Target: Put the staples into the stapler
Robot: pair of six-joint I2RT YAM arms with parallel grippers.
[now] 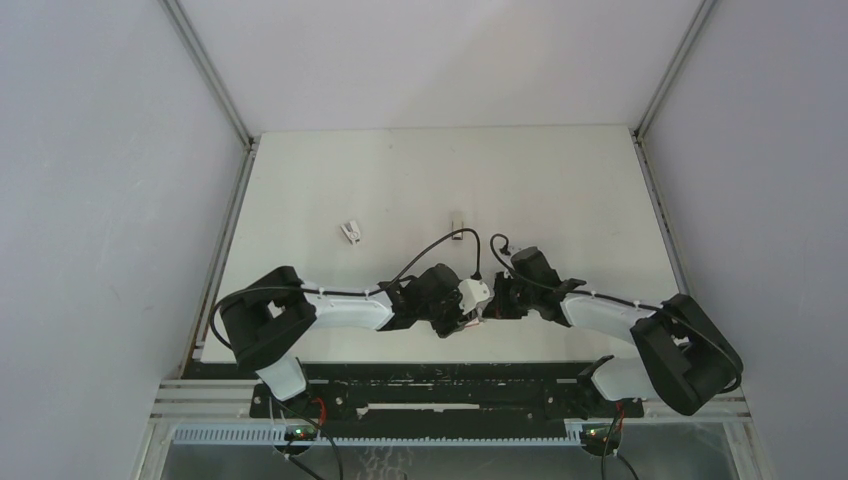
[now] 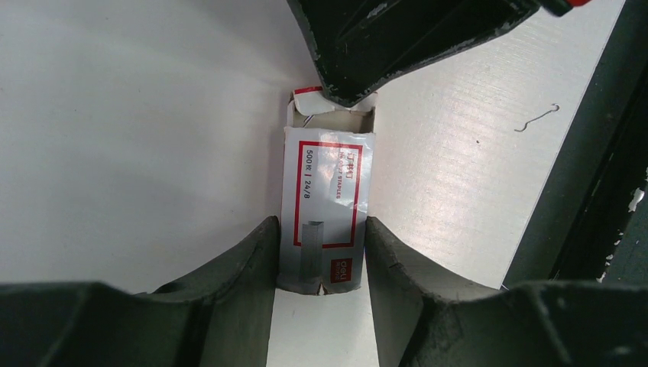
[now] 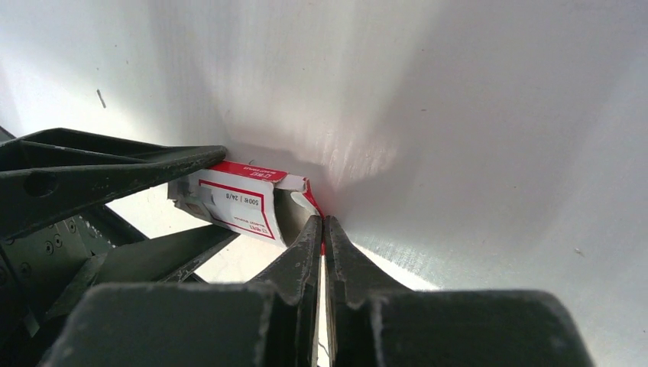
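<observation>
**Box being opened, stapler waiting untouched**

Both arms are meeting at the near middle of the counter [image 1: 560, 190]. The left claw [image 2: 321, 229] is clamping the red-and-white staple box [image 2: 325, 176] by its long sides. The right claw [image 3: 322, 225] is pinched tight on the box's red end flap [image 3: 309, 200], so I reckon the job is only at the opening stage.

Nothing is loaded yet. The stapler [image 1: 351, 232] is sitting alone at about ten o'clock from the claws, well apart from them. It is a tiny white thing, and I can't tell from here whether it is open.

At twelve o'clock a small tan-grey piece [image 1: 458, 222] is lying by itself. It could be the staples, but it is too small to tell. One loose staple [image 2: 537, 117] is lying bent beside the box.

Getting a strip out, opening the stapler and seating the strip all look left to do.
</observation>
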